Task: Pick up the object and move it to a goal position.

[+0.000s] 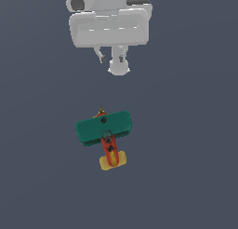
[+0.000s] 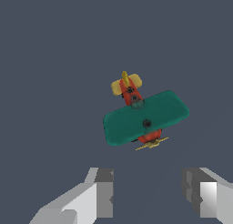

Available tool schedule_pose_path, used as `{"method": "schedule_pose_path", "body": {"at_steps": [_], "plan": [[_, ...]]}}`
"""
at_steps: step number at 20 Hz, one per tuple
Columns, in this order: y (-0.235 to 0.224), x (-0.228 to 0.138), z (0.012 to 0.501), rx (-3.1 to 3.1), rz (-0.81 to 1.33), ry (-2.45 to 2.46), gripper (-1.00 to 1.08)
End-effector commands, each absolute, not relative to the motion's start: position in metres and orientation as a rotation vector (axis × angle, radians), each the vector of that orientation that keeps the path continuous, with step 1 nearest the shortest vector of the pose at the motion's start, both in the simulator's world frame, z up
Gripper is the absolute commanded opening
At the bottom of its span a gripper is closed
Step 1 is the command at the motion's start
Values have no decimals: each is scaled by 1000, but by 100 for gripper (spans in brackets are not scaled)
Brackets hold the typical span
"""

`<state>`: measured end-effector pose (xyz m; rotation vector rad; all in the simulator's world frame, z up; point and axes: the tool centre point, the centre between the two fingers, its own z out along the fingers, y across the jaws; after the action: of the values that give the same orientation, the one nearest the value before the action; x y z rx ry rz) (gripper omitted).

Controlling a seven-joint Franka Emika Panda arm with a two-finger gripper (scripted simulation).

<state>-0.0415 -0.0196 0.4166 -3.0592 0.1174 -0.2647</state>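
Biplane (image 1: 104,128) (image 2: 144,117) flat, nose toward arm, tail away

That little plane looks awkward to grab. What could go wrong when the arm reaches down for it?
1. The gripper is open and apart from the toy biplane, which lies ahead of the fingers in the wrist view. A straight descent may miss it.
2. The teal wing is wide and sits skewed to the fingers, so they might land on top of it or knock the plane aside.
3. The narrow red body could slip out of a pinch.
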Motion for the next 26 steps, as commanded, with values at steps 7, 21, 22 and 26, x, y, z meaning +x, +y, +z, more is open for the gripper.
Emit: {"method": "schedule_pose_path", "body": {"at_steps": [7, 21, 22, 26], "plan": [[-28, -44, 466, -2994, -361, 119, 28], [-47, -54, 539, -2859, -492, 113, 28], [-49, -55, 543, -2849, -500, 112, 28], [-56, -59, 561, -2804, -530, 108, 28]]}}
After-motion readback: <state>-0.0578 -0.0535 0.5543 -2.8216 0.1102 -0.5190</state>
